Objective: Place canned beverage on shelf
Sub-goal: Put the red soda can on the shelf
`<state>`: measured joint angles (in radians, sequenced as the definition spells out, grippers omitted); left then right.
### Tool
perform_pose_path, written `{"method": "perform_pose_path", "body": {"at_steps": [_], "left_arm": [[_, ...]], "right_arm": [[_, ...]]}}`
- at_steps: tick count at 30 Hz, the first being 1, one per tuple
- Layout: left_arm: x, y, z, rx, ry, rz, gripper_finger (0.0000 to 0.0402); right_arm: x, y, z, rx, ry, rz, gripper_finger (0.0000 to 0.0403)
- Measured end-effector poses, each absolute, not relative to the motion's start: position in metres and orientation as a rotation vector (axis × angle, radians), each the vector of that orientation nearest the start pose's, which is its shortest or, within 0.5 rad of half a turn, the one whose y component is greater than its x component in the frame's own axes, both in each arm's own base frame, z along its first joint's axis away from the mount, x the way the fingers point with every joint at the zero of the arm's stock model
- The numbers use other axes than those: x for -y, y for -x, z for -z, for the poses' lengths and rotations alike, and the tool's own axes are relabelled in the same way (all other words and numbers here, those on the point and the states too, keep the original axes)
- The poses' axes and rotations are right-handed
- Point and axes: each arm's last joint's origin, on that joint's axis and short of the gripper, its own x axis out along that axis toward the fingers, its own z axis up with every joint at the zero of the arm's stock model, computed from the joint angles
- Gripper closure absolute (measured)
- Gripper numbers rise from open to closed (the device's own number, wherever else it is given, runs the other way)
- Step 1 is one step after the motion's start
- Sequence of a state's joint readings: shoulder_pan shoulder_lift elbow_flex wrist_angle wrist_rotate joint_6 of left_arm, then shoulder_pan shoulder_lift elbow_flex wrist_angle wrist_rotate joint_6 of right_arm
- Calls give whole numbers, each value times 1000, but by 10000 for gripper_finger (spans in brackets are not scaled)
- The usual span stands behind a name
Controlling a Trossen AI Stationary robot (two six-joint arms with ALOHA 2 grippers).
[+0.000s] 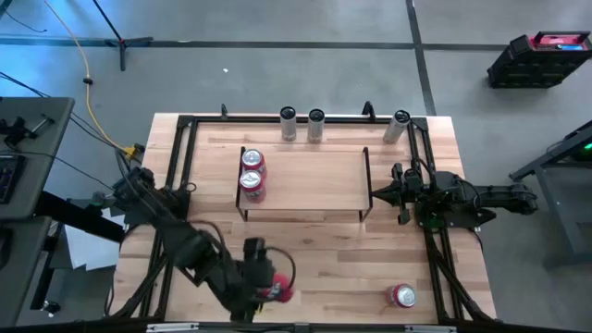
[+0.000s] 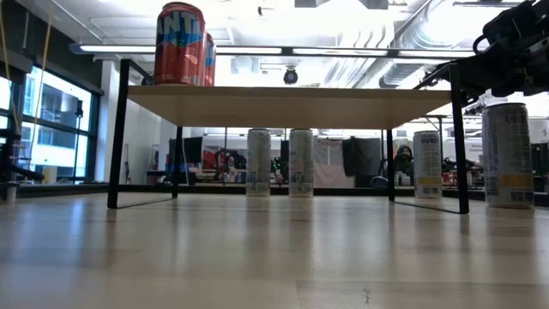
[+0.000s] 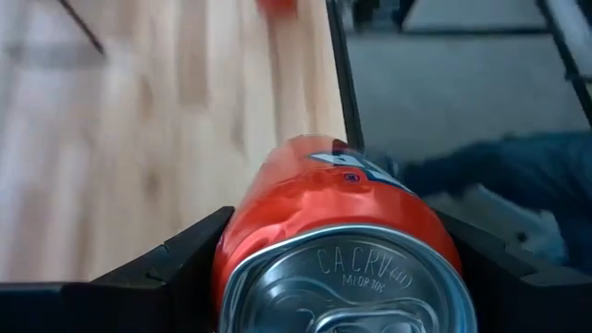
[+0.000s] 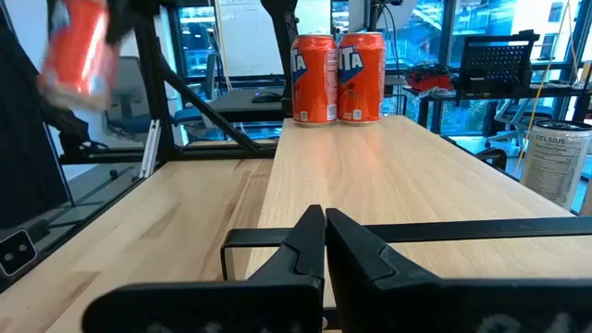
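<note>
The shelf (image 1: 305,185) stands mid-table, a light-wood board on a black wire frame. Two orange cans (image 1: 252,176) stand upright on its left end and also show in the right wrist view (image 4: 338,65). My left gripper (image 1: 268,289) is near the table's near edge, shut on a red can (image 3: 342,240). That can shows blurred in the right wrist view (image 4: 79,55). My right gripper (image 4: 324,231) is shut and empty at the shelf's right end rail (image 1: 367,185). My left gripper pinches the red can's side wall (image 3: 250,231) between its two fingers (image 3: 176,259), one on each side. The can's lid (image 3: 347,287) faces the wrist, so the can lies along the fingers. The fingers point slantwise toward the table's right. The can is tilted and clear of the table.
Several silver cans (image 1: 302,124) stand along the table's far edge, one of them at the far right (image 1: 399,125). Another red can (image 1: 402,296) stands at the near right. The tabletop between the shelf and the near edge (image 1: 342,259) is bare wood.
</note>
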<state>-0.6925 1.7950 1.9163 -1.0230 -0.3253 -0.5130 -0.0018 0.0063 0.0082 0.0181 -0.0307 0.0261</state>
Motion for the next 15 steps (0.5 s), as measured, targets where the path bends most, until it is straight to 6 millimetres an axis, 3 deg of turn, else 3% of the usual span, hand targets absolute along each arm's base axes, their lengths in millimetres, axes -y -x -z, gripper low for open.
{"method": "perform_pose_path", "body": {"at_steps": [6, 15], "left_arm": [[185, -306, -416, -791, -130, 59, 116], [88, -329, -435, -849, -281, -118, 116]], "right_arm": [[-1, -98, -168, 20, -26, -29, 402], [-1, -98, -168, 20, -26, -29, 402]]}}
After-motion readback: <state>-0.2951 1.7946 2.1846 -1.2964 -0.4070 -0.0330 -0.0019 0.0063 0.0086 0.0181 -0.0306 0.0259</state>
